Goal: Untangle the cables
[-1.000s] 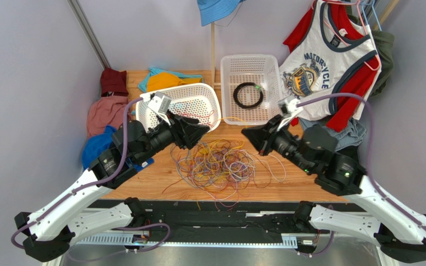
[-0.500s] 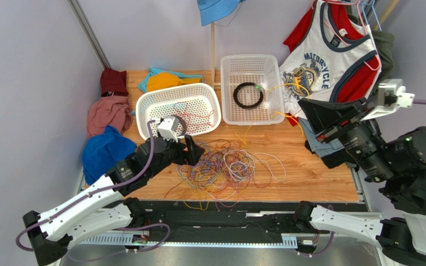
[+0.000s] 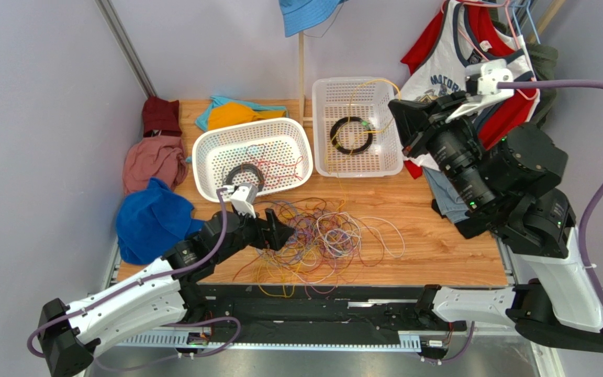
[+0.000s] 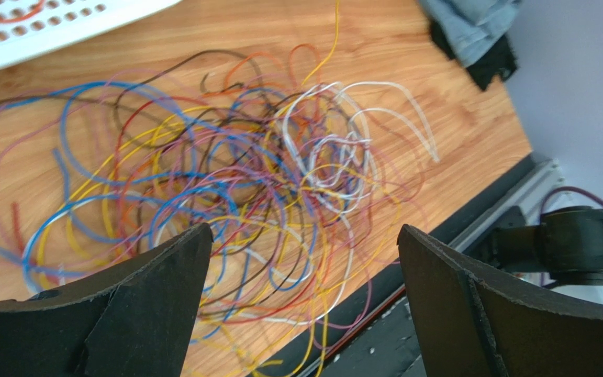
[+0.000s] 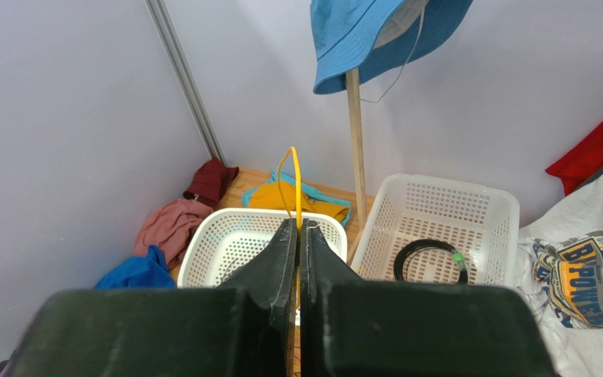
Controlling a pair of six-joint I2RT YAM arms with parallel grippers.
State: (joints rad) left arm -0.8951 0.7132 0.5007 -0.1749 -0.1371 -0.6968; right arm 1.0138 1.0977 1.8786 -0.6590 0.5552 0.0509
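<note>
The cables (image 3: 316, 239) lie as a loose tangle of yellow, blue, red, purple and white wires on the wooden table, and fill the left wrist view (image 4: 281, 181). My left gripper (image 3: 279, 233) sits low at the tangle's left edge. It (image 4: 303, 229) is open wide, with wires beneath the gap and nothing held. My right gripper (image 3: 399, 119) is raised high beside the right basket. It (image 5: 297, 223) is shut on one yellow cable (image 5: 297, 184), which rises from the fingertips. That yellow cable (image 3: 367, 83) loops over the basket.
An oval white basket (image 3: 202, 153) holds a black coil (image 3: 243, 174) and red wires. A rectangular white basket (image 3: 324, 169) holds another black coil (image 3: 351, 134). Clothes (image 3: 151, 161) are piled at the left, a printed shirt (image 3: 446, 94) hangs at the right, and a blue hat (image 5: 375, 35) tops a pole.
My right arm has swung up from the tangle, pulling the yellow cable over the right basket. My left gripper has opened and dropped toward the table's near edge beside the tangle.
</note>
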